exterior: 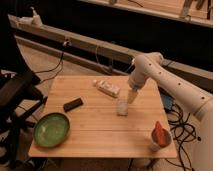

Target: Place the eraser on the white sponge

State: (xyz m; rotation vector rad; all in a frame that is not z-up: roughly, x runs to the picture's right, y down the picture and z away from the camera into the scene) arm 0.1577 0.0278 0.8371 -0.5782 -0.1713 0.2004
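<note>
The eraser [73,104] is a small flat black bar lying on the left part of the wooden table [100,130], above the green bowl [51,129]. The white sponge [122,108] is a small pale block near the table's middle right. My gripper [131,97] hangs from the white arm, pointing down, just above and to the right of the sponge, far from the eraser.
A whitish packet [108,88] lies at the back middle of the table. A cup with a red-orange item [159,137] stands at the front right corner. A black chair [17,95] is left of the table; cables lie to the right.
</note>
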